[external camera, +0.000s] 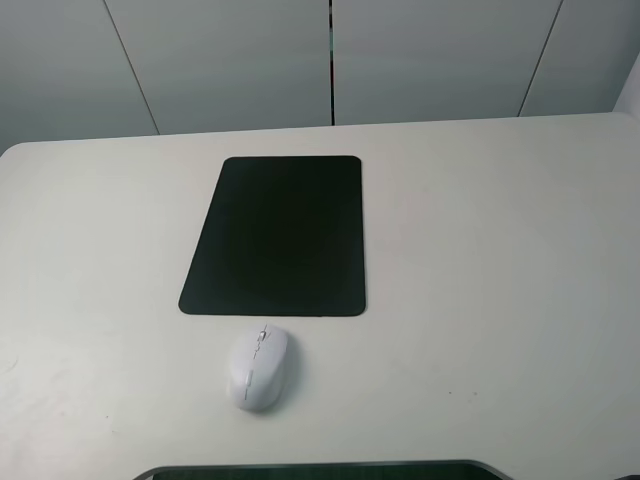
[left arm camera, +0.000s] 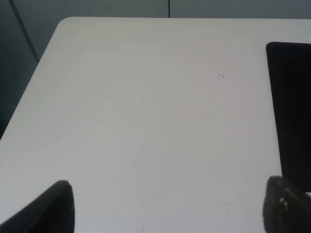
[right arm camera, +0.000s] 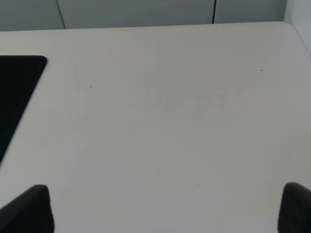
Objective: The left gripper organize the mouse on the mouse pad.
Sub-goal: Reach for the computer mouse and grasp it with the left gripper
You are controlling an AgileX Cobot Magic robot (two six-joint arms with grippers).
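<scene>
Left gripper [left arm camera: 167, 213]: I'm holding it wide open over the counter [external camera: 480, 280], gripping nothing.
Mouse [external camera: 259, 367]: lying on the counter just off the near edge of the mouse pad [external camera: 275, 235].
Grasp: I'm aiming to straddle its sides, squeezing gently, lifting clear of the pad edge.
Surroundings: smooth white top, probably slippery; grey wall panels [external camera: 220, 60] behind.

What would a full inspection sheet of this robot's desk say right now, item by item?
Surface: white table, smooth, with a few tiny specks.
Job's things: white mouse lies on the table just off the near edge of the black mouse pad, not on it; the pad lies flat.
Clutter: nothing seen.
Grippers: left gripper and right gripper both open, holding nothing, over bare table.
Cables: nothing seen.
Surroundings: grey wall panels behind the table; dark strip at the near edge, cannot tell what.
</scene>
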